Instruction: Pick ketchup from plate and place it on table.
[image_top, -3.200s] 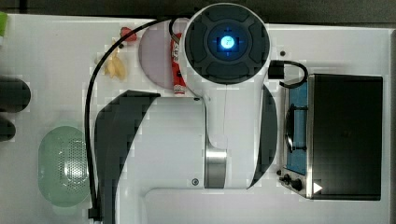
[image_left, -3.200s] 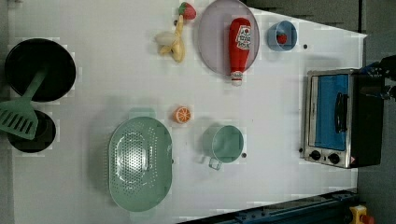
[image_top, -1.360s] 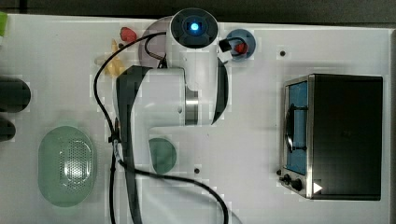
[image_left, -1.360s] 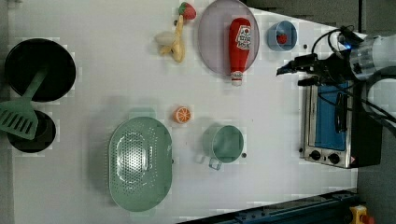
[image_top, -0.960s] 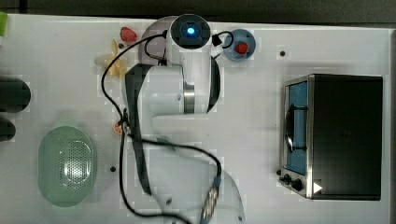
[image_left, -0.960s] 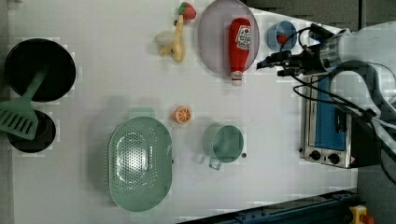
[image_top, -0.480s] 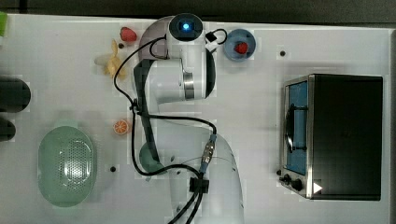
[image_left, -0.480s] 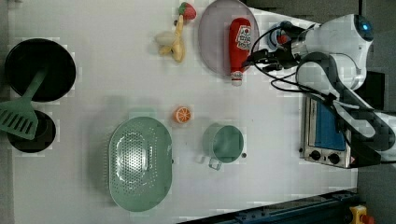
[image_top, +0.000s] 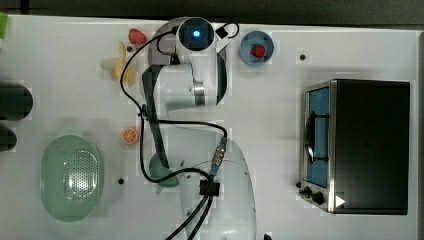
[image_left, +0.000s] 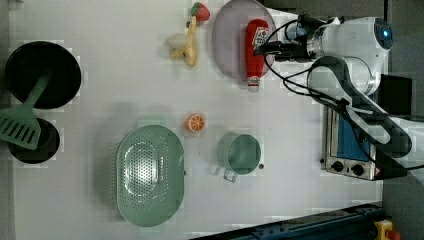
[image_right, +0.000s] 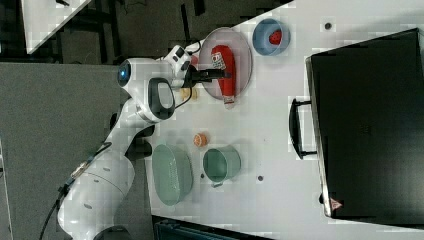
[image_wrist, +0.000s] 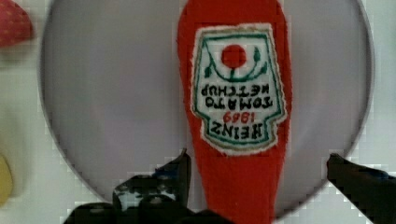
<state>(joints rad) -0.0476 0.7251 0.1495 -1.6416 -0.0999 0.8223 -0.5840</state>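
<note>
The red ketchup (image_left: 254, 46) with its white label lies flat on the pale lilac plate (image_left: 228, 40), its cap past the rim toward the table's (image_left: 125, 90) middle. My gripper (image_left: 263, 49) hovers over the bottle's body and stands open. In the wrist view the ketchup (image_wrist: 236, 116) runs between the two dark fingers (image_wrist: 180, 170), which are apart from it on both sides, over the plate (image_wrist: 116, 93). In the right view the gripper (image_right: 221, 75) sits above the ketchup (image_right: 225, 62). In the top view my arm covers the bottle.
A blue bowl (image_top: 256, 48) holding a strawberry sits beside the plate. A toaster oven (image_top: 360, 145) stands at the top view's right. A banana (image_left: 185, 42), a strawberry (image_left: 200, 10), an orange half (image_left: 195, 122), a green cup (image_left: 240, 152) and a green basin (image_left: 149, 175) lie around.
My arm has come down from high above the table to over the plate. The gripper now hangs above the ketchup, which has not moved.
</note>
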